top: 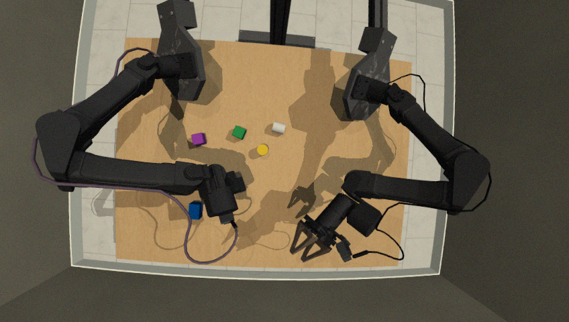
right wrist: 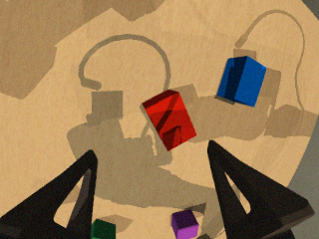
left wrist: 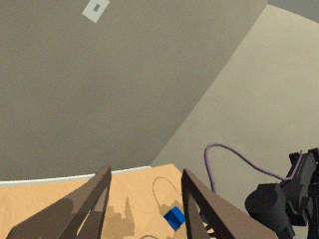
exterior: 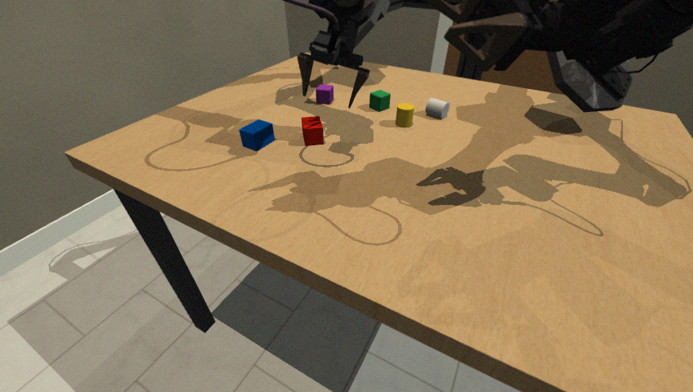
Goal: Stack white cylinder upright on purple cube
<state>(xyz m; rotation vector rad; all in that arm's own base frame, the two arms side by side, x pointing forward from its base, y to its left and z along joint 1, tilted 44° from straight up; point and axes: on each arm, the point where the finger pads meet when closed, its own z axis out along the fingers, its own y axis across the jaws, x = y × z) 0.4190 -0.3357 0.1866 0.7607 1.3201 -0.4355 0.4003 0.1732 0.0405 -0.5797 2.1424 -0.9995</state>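
The white cylinder (top: 278, 127) (exterior: 436, 108) lies on its side on the wooden table, at the end of a row of small objects. The purple cube (top: 198, 138) (exterior: 324, 93) sits at the other end of that row and shows in the right wrist view (right wrist: 185, 225). My right gripper (exterior: 328, 82) is open and empty. It points down at a slant toward a red cube (right wrist: 169, 119), with its fingers wide apart. My left gripper (top: 298, 255) (left wrist: 147, 172) is open and empty. It is held in the air near the table's front edge, far from the cylinder.
A green cube (top: 238, 131) and an upright yellow cylinder (top: 262, 149) stand between the purple cube and the white cylinder. A blue cube (top: 195, 209) sits beside the red cube (exterior: 312, 130). The right arm's purple cable (top: 187, 239) hangs over the table front.
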